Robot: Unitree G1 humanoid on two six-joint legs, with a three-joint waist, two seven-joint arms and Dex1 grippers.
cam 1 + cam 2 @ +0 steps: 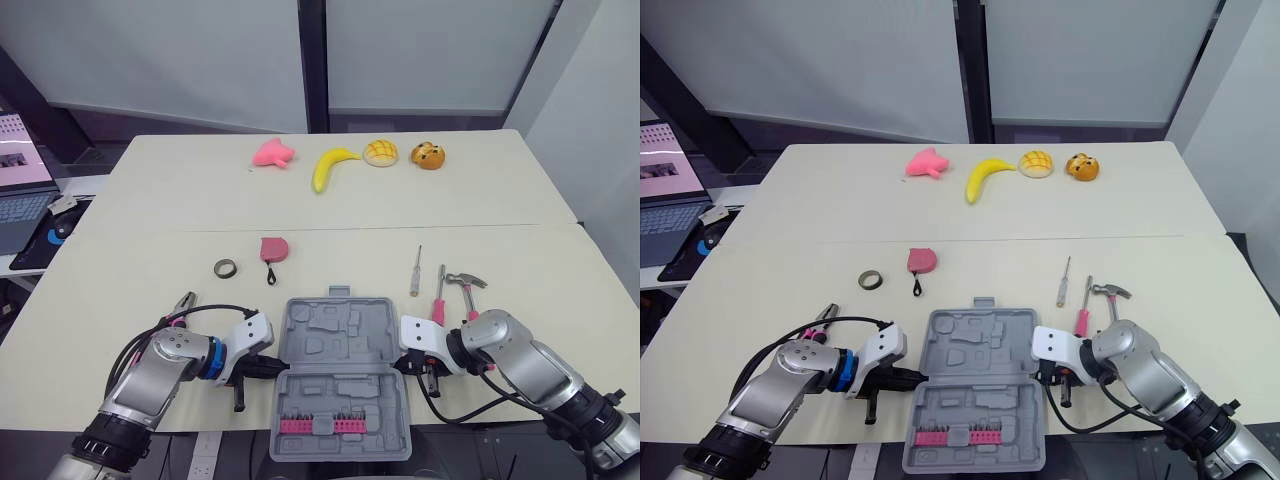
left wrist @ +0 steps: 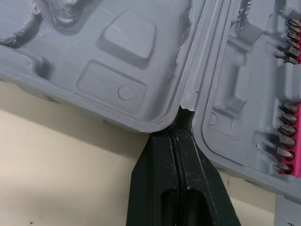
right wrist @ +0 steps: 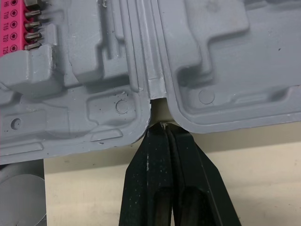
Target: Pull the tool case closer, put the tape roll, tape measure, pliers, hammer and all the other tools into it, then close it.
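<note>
**Jaws shut at case hinge, no tools packed yet**

Both pairs are pressed together. Tips of the left gripper (image 2: 181,117) and right gripper (image 3: 162,129) sit at the hinge notches on either side of the open tool case (image 1: 330,340), which lies at the near edge of the table (image 1: 150,200). Pull looks approx. done. Tape roll (image 1: 226,268), tape measure (image 1: 272,249), hammer (image 1: 466,283), 2 screwdrivers (image 1: 417,270) and prob. pliers (image 1: 185,303) lie outside it.

A pale cream flat-topped desk (image 1: 120,290) butts against a second cream desk (image 1: 190,190) beyond it, with a thin seam between them. Behind hang broad white wall panels (image 1: 150,60), split by a dark upright post (image 1: 312,60). At the left stands an open grey laptop (image 1: 22,195). The light is soft and even.
</note>
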